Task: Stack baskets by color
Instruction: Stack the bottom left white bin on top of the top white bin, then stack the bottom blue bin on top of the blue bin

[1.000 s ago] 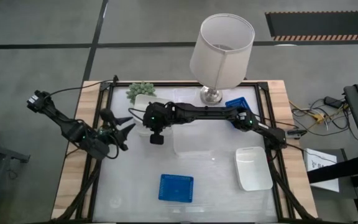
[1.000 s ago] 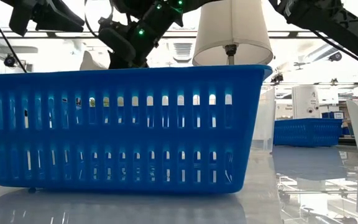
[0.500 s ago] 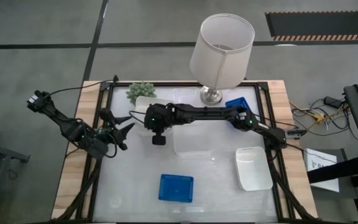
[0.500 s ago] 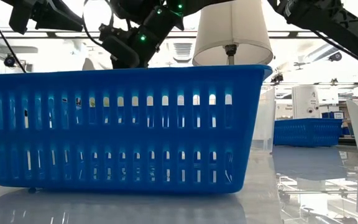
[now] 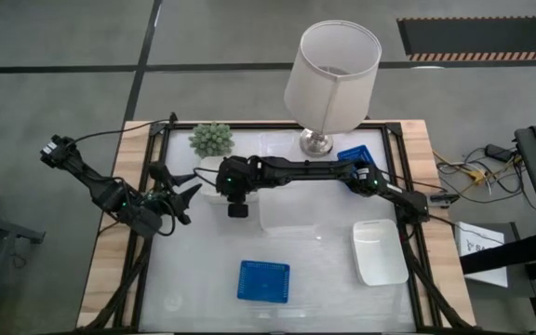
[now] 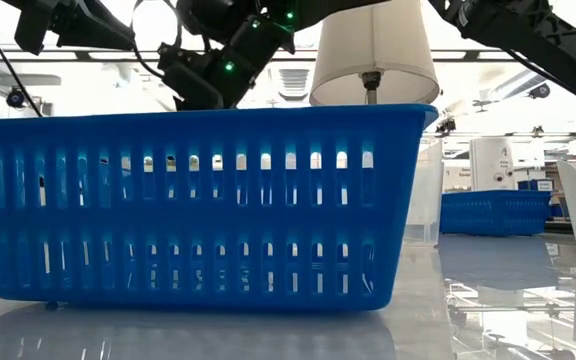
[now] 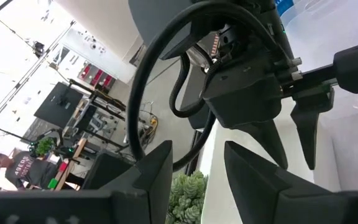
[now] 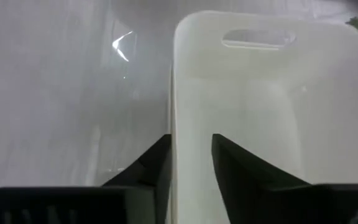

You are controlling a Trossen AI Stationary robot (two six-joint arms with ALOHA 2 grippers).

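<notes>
A white basket (image 8: 260, 112) lies at the table's far left, beside the green plant (image 5: 212, 140). My right gripper (image 8: 191, 140) reaches across the table to it (image 5: 218, 179) and stands open, one finger inside the basket and one outside its side wall. My left gripper (image 5: 186, 194) hangs open and empty over the left edge. Another white basket (image 5: 380, 251) sits at the right. A blue basket (image 5: 263, 281) sits near the front, and a second blue one (image 5: 356, 156) at the far right. A clear basket (image 5: 287, 209) is at the centre. My right gripper straddles the white basket's side wall (image 8: 174, 118), slanting down from the table's right. The inner finger (image 8: 235, 165) stands clear of the wall. The outer finger (image 8: 151, 168) is right beside it, and I cannot tell whether it touches. The basket lies level below the fingers.
A lamp with a white shade (image 5: 331, 74) stands at the far edge, above the right arm. In the low view the near blue basket (image 6: 203, 200) hides most of the table behind it. Bare table shows at the front left.
The white basket has gone down. A second ago part of it showed above the near blue basket's rim in the low view, and now it is hidden behind that basket. In the high view the plant shows more fully. My right gripper has sunk slightly with it.
</notes>
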